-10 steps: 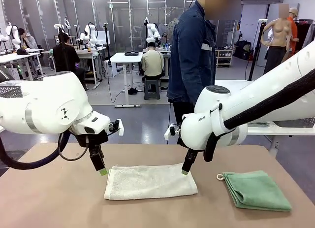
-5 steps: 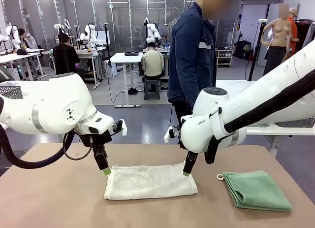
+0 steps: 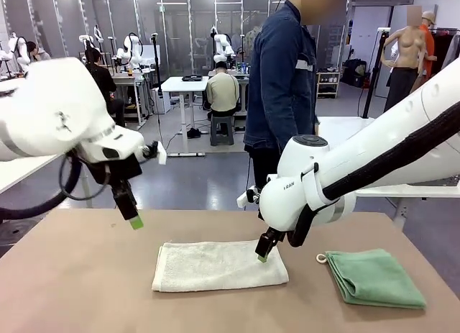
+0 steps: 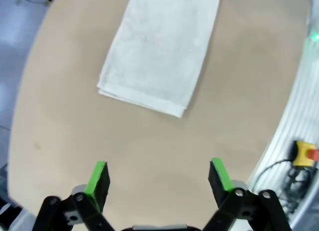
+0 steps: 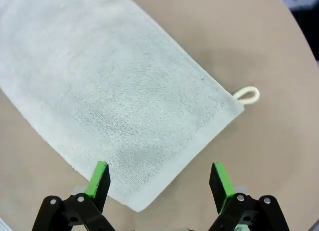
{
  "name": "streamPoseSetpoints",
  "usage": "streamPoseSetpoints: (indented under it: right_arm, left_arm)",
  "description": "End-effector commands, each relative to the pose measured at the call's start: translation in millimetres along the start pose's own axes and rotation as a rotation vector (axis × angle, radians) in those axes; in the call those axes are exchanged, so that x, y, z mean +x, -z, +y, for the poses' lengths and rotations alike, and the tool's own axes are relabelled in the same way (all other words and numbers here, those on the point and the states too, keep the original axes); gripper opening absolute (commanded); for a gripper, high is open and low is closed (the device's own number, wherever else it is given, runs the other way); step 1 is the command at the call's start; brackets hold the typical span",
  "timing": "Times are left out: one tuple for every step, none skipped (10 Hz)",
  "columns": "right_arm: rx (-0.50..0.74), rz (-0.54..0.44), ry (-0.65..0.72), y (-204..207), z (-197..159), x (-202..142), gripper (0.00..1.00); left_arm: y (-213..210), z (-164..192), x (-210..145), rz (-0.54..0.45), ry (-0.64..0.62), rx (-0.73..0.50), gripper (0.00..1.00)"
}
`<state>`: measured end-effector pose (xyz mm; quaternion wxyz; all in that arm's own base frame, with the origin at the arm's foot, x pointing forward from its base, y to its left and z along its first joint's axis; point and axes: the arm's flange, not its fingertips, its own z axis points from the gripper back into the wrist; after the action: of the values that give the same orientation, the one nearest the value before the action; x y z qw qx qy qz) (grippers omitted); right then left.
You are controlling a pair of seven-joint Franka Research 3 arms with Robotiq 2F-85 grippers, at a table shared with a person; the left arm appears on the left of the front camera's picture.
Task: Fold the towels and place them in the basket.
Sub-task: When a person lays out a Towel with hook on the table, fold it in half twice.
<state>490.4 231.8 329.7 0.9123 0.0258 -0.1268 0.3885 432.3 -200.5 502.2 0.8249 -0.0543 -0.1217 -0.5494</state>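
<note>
We see the folded cream-white towel [image 3: 219,265] lying flat mid-table, the folded mint green towel [image 3: 375,277] to its right, our left gripper [image 3: 134,221] raised with jaws spread and empty, and our right gripper [image 3: 261,256] likewise released over the cream-white towel's right end.

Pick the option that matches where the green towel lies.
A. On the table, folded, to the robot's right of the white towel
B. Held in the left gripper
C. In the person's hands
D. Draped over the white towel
A: in the front view the green towel lies folded on the table, apart from the white towel, on its right side.
</note>
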Motion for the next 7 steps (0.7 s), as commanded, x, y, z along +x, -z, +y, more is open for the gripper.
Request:
streamPoseSetpoints:
  right_arm:
    - [-0.073, 0.012, 0.195, 3.5, 11.5, -2.4, 1.00]
    - [-0.072, 0.038, 0.268, 6.7, 10.4, -2.3, 1.00]
    - [-0.075, 0.058, 0.314, 9.3, 8.3, -3.1, 1.00]
    - [-0.065, 0.074, 0.343, 11.2, 4.9, -5.2, 1.00]
    - [-0.062, 0.081, 0.366, 14.0, -0.2, -6.7, 1.00]
    - [-0.054, 0.082, 0.378, 16.8, -2.6, -6.8, 1.00]
    - [-0.050, 0.086, 0.390, 18.2, -3.9, -6.3, 1.00]
  left_arm:
    - [-28.5, -28.1, -10.0, 0.004, -0.018, 0.015, 1.00]
    - [-50.3, -38.5, -15.2, 0.010, -0.028, 0.047, 1.00]
    - [-72.9, -48.1, -22.0, 0.006, -0.065, 0.074, 1.00]
    - [-96.5, -54.6, -34.7, -0.024, -0.117, 0.098, 1.00]
    - [-120.1, -57.1, -52.6, -0.075, -0.164, 0.138, 1.00]
    - [-136.6, -57.0, -69.7, -0.115, -0.157, 0.137, 1.00]
    - [-153.0, -56.0, -89.1, -0.153, -0.157, 0.145, 1.00]
